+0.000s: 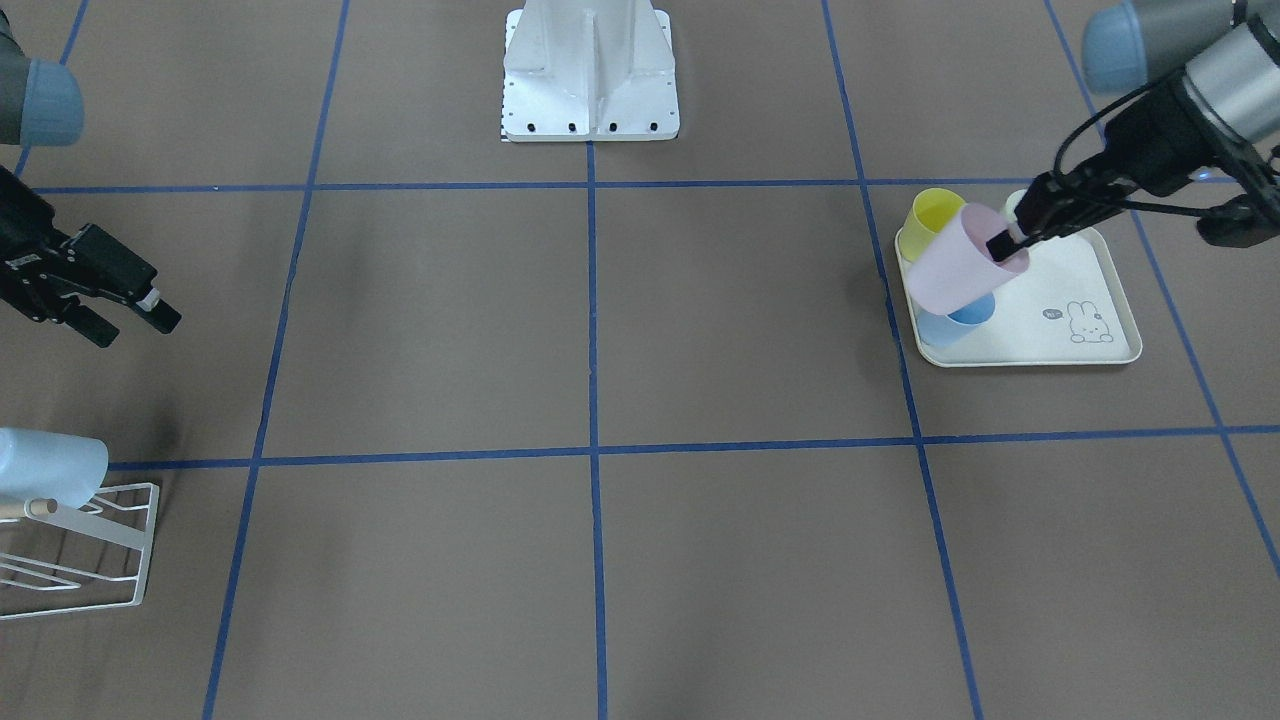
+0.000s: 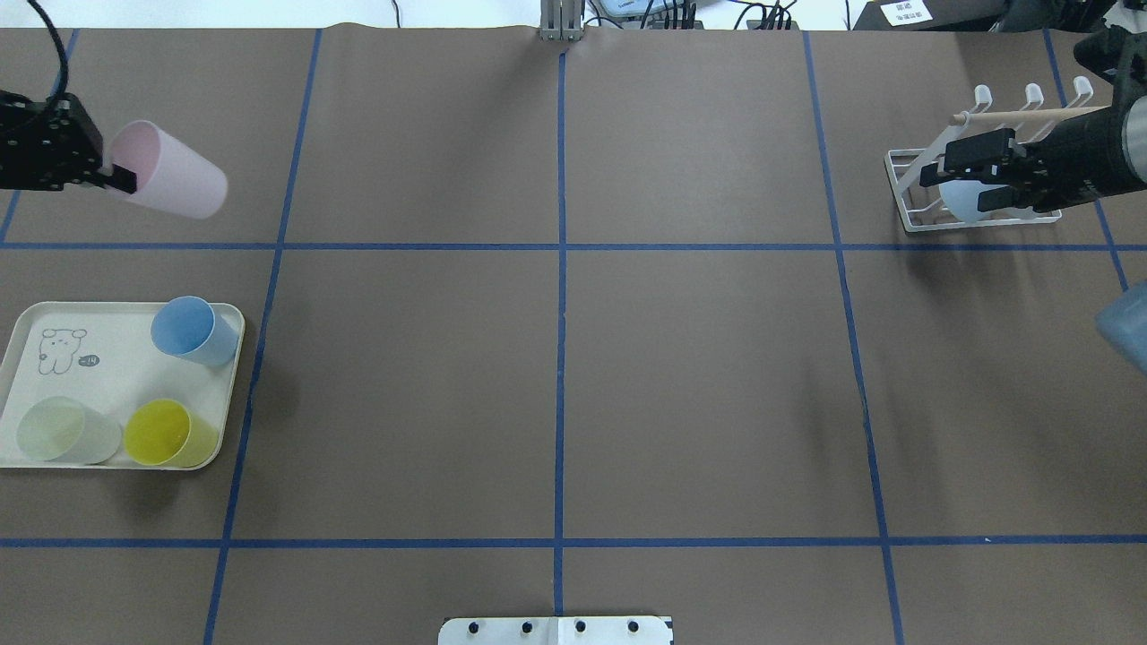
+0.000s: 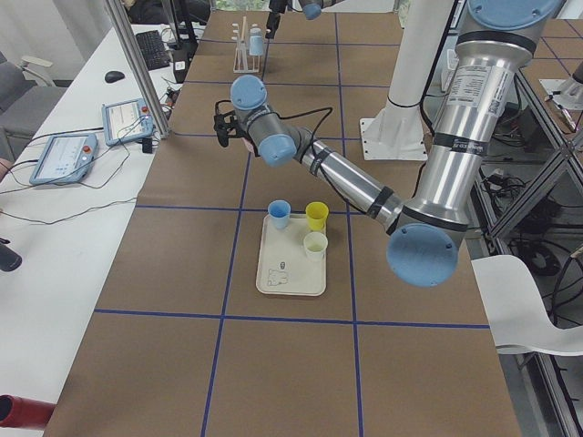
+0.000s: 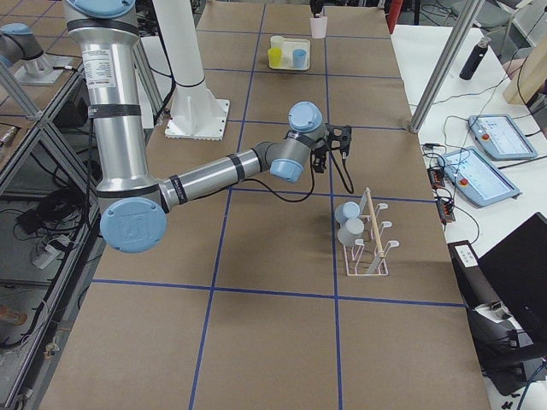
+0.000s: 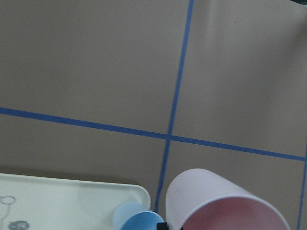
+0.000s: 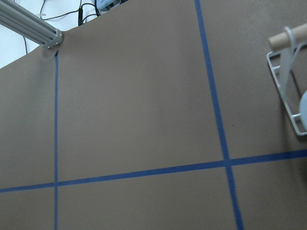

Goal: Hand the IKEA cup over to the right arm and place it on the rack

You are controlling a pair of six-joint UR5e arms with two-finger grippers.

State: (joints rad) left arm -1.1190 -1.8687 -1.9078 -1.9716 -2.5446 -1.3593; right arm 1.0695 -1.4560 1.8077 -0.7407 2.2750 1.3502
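Pink cup (image 2: 170,182) lifted; handover pending.
It is pinched at the rim by the left gripper (image 2: 121,179), aloft beyond the tray (image 2: 116,358). The right gripper (image 2: 968,170) is held spread by the rack (image 2: 1004,116), well apart.

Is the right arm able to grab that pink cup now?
Probably not yet: the left gripper holds the pink cup at the left end of the table, the open right gripper hangs by the rack at the opposite end. Distance is the obstacle.
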